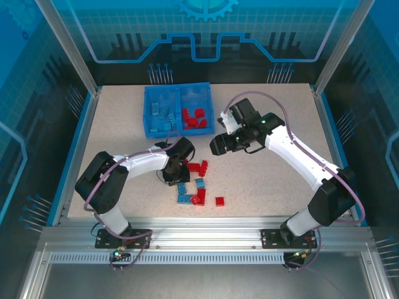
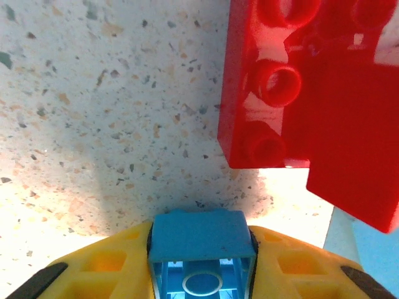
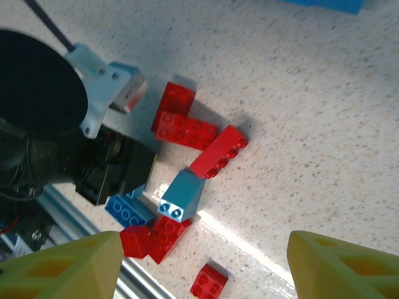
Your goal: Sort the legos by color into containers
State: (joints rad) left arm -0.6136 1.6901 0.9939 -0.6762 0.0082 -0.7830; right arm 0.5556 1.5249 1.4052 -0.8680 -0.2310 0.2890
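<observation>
Yellow left jaws pinch a hollow light-blue brick [image 2: 201,235]

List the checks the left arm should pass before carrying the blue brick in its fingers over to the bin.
1. Grip: left gripper presses both sides of the light blue brick: ok.
2. Brick raised off the table: cannot tell.
3. Neighbouring red brick apart from the held one: ok.
4. Target: the bin has blue bricks in its left compartment: ok.
5. Right gripper open, empty, right of the likely route: ok.
</observation>
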